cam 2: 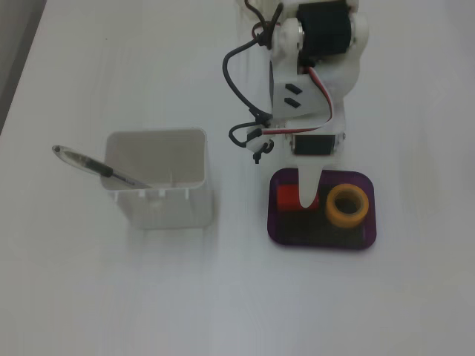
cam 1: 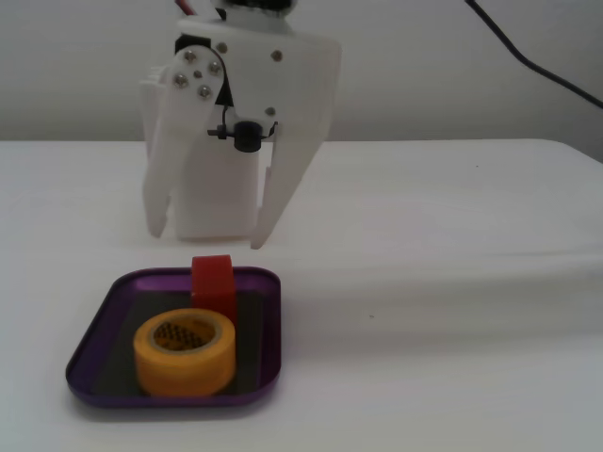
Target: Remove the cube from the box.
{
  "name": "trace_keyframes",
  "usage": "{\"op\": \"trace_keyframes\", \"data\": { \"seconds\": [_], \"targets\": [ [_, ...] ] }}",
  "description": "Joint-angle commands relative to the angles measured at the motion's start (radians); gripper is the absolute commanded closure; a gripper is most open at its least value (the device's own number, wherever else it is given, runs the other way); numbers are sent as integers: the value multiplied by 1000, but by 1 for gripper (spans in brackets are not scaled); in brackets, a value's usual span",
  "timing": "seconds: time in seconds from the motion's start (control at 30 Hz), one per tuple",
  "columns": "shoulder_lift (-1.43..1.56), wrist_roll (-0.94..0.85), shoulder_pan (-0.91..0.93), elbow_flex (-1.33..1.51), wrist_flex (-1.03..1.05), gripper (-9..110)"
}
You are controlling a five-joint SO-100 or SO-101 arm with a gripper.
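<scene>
Purple and shallow, the square box [cam 1: 268, 325] with rounded corners and a raised rim sits on the white worktop [cam 1: 452, 311], its dark flat bottom showing between the things it holds. Inside it, in the low fixed view from the front, the small red plastic cube [cam 1: 213, 282] stands at the 12 o'clock edge of the box, just behind a yellow roll of tape [cam 1: 185, 352] that lies flat near the middle. In the fixed view from above the same cube [cam 2: 286, 198] lies toward 9 o'clock within the box [cam 2: 320, 241], and the tape roll [cam 2: 348, 205] toward 2 o'clock, the two set apart from each other.

White plastic fingers [cam 1: 162, 188] of the arm hang above the far side of the box, spread apart and clamped on nothing; their tips are clear of the cube and higher than it in the front view, with the gripper [cam 1: 208, 237] centred roughly over the cube. From above, one finger [cam 2: 309, 189] reaches down over the box across the right part of the cube, its tip overlapping the cube.

At 9 o'clock from the box in the view from above, well apart from it, stands a tall white rectangular container [cam 2: 159, 185] with a pen [cam 2: 96, 167] leaning out of it.
</scene>
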Motion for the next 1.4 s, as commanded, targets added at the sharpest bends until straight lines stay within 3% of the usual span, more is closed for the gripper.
{"op": "trace_keyframes", "data": {
  "seconds": [0.0, 0.93, 1.17, 1.37],
  "targets": [
    [11, -5, 15, -34, -3, 79],
    [-172, -5, 12, -46, -61, 80],
    [-173, -5, 8, -46, -100, 102],
    [-161, 6, -2, -147, -87, 102]
  ]
}}
